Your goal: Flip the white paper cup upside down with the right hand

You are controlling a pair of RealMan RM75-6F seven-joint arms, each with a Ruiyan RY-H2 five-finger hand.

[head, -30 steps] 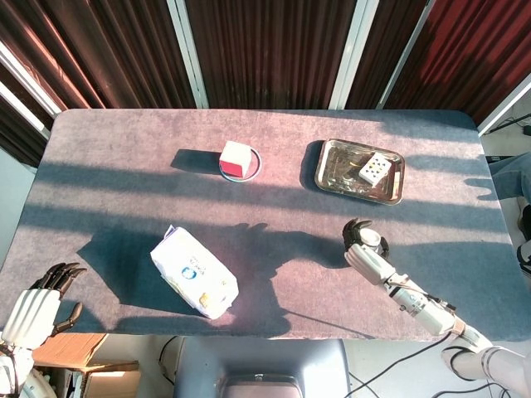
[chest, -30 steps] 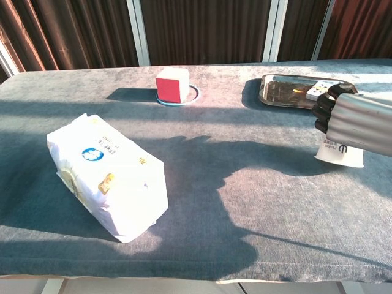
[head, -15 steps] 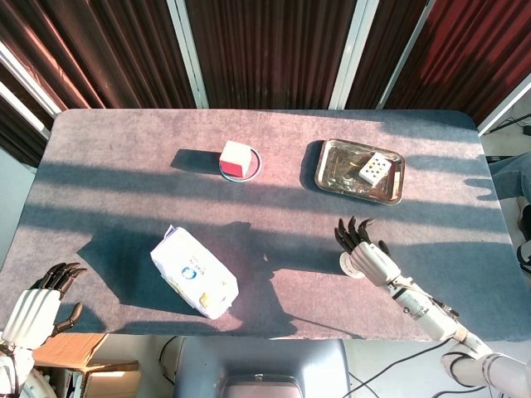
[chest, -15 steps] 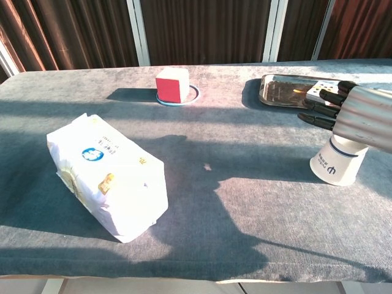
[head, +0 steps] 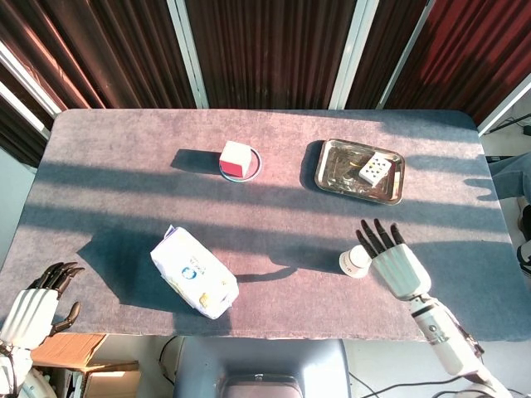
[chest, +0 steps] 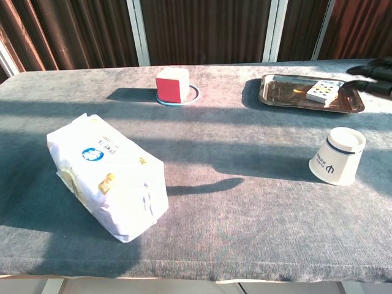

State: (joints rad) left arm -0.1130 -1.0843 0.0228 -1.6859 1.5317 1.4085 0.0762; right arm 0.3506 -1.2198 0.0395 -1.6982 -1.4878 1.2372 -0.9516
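Note:
The white paper cup [chest: 338,155] stands upside down on the table, its base up and its rim on the cloth; from above the cup [head: 356,261] shows as a small white round at the right front. My right hand [head: 391,257] hovers just right of it, fingers spread and holding nothing, clear of the cup. Only its dark fingertips [chest: 375,73] reach into the chest view at the right edge. My left hand [head: 37,303] hangs off the table's front left corner with its fingers loosely curled and nothing in them.
A white packet [chest: 108,174] lies at the front left. A red and white cube [chest: 171,84] sits on a blue ring at the back centre. A metal tray [chest: 288,98] with a small dotted card [chest: 323,90] lies at the back right.
My right hand let go of the cup, opened, lifted and drew back to the right. The cup now stands upside down by itself. The left hand barely moved.

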